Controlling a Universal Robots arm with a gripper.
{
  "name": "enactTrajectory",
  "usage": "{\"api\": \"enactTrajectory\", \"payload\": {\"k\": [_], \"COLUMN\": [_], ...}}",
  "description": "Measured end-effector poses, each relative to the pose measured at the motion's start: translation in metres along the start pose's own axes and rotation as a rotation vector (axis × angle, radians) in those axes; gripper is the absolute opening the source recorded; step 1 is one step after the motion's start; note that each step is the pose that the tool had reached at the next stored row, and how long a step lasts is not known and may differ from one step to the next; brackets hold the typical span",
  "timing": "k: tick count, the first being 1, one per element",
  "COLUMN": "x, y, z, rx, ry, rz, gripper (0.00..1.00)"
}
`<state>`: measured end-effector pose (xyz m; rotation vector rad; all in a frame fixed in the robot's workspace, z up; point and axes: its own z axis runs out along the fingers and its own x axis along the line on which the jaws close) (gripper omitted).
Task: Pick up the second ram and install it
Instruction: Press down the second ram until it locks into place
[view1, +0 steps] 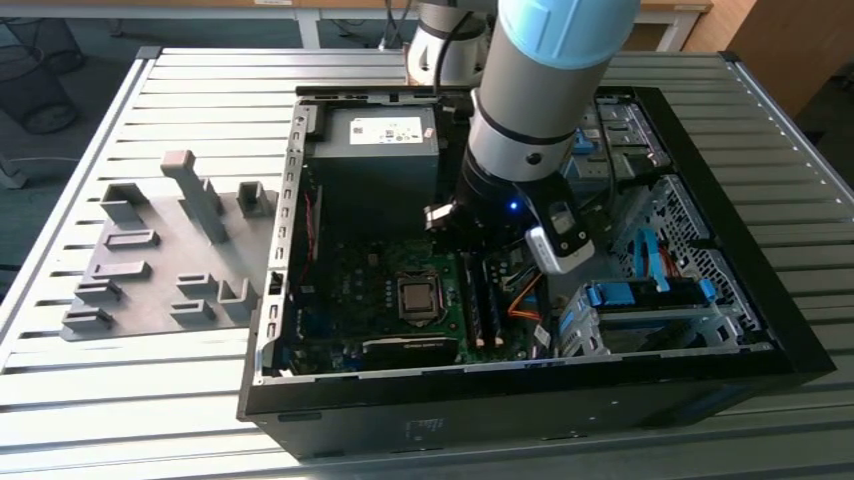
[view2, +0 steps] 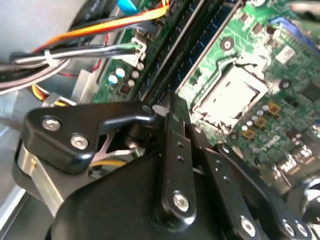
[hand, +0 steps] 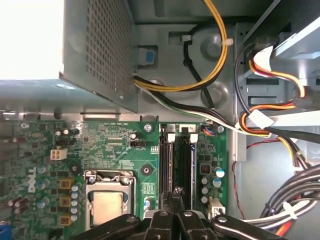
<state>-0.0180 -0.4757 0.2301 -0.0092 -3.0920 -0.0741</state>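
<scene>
Black metal end effector (hand: 175, 197) fingers pressed together, over long dark memory slots (hand: 177, 160), glossy green motherboard (hand: 115, 145).

Slatted metal table (view1: 200, 90) is carrying open black computer case (view1: 534, 400) and, beside it, grey fixture plate (view1: 147, 270) with upright blocks.

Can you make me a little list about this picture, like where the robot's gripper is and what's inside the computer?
place: open computer case on a slatted metal table
gripper: low over the memory slots, fingertips pressed together
second ram: cannot tell it apart from the slots
processor socket: beside the slots, bare metal top
power supply: in a corner of the case
grey fixture blocks: on the table outside the case
</scene>
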Motion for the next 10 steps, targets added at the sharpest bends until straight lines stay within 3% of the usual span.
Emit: {"api": "enactTrajectory", "payload": {"k": [4, 10], "x": [0.0003, 0.0003], "y": [0.0003, 0.0003], "z": [-0.0057, -0.0063], "rx": [0.0001, 0.0001], "ry": [0.0001, 0.0001], "rz": [0.000, 0.000], "gripper": [0.11, 0.11]}}
